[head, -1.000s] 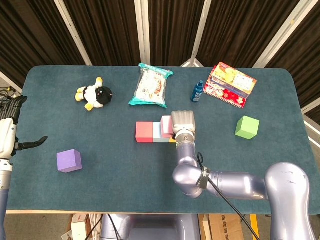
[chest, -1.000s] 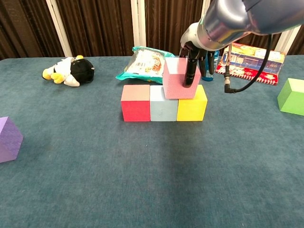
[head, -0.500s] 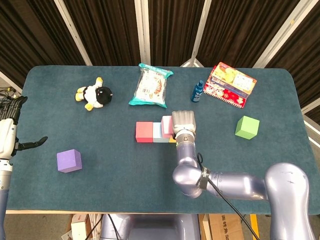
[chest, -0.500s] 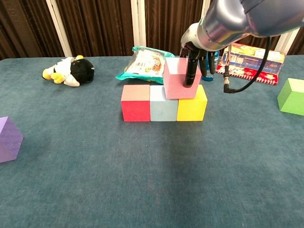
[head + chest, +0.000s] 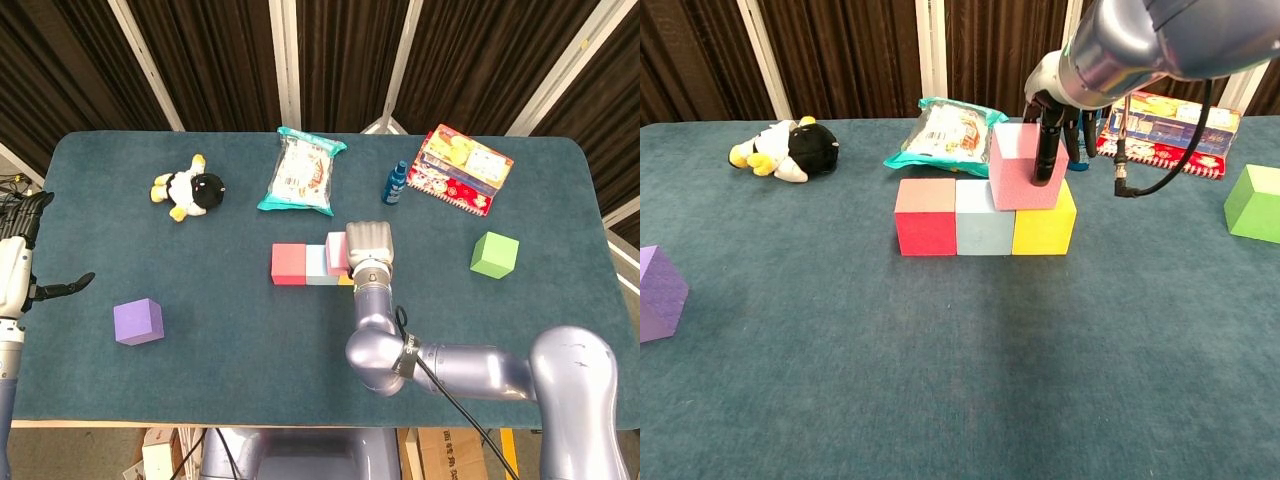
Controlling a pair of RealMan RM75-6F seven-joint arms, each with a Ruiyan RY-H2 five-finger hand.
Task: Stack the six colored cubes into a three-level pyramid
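Observation:
Red (image 5: pixel 925 217), light blue (image 5: pixel 984 217) and yellow (image 5: pixel 1045 222) cubes stand in a touching row at mid-table. A pink cube (image 5: pixel 1025 180) sits on top, mostly over the yellow cube and overlapping the light blue one. My right hand (image 5: pixel 1052 140) grips the pink cube from above, with fingers down its front and back. In the head view this right hand (image 5: pixel 368 245) hides most of the yellow cube, beside the pink cube (image 5: pixel 336 252). A green cube (image 5: pixel 495 254) lies far right and a purple cube (image 5: pixel 138 321) front left. My left hand (image 5: pixel 20 262) hangs open at the left edge.
At the back of the table lie a plush penguin (image 5: pixel 188 187), a snack bag (image 5: pixel 300 172), a small blue bottle (image 5: pixel 396 182) and a colourful box (image 5: pixel 460 167). The bottle stands just behind my right hand. Blue cloth (image 5: pixel 250 350) covers the table.
My right hand has carried the pink cube slightly to the right, further over the yellow cube. The left hand and the other cubes have not moved.

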